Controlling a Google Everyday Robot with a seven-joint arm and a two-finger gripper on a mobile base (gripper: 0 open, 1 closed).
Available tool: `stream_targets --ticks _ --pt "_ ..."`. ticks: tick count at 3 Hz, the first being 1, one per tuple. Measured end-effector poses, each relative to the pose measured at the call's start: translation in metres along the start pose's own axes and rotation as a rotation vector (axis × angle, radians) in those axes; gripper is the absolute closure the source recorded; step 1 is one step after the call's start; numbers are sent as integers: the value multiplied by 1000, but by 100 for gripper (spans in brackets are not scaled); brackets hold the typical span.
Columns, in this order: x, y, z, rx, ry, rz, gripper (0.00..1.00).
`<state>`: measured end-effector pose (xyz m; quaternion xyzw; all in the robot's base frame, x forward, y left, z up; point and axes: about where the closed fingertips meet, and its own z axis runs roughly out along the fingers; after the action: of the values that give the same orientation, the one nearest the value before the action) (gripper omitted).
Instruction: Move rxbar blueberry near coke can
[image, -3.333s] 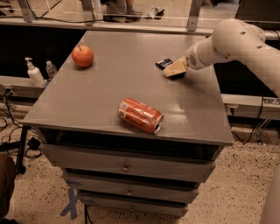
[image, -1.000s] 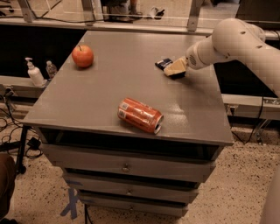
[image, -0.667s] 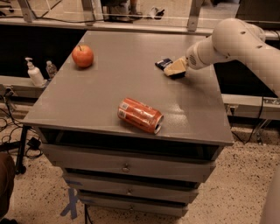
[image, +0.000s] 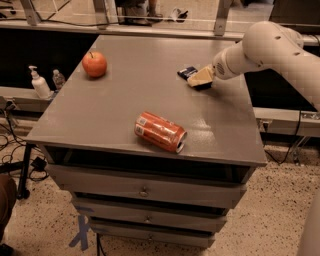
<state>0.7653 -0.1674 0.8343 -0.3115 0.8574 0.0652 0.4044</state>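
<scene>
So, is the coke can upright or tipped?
Tipped: the coke can lies on its side, silver end toward the front. The tool is at the rxbar blueberry.

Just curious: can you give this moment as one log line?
gripper: at rxbar blueberry, far right | coke can: lying front centre | move: not done

Dim warm light, tool (image: 200, 80) back right

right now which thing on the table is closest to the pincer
The rxbar blueberry, the dark wrapper at the far right: the pincer is right at it. The coke can lies near the front edge, the apple far left.
</scene>
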Motion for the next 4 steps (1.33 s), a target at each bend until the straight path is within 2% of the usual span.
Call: stream_targets --ticks 1,2,3,4 --pt "-1 0 -1 0 0 0 13" --pt "-1 0 -1 0 0 0 0" --pt "-1 0 -1 -1 0 0 0" --pt "-8 2 -11 -36 -22 30 0"
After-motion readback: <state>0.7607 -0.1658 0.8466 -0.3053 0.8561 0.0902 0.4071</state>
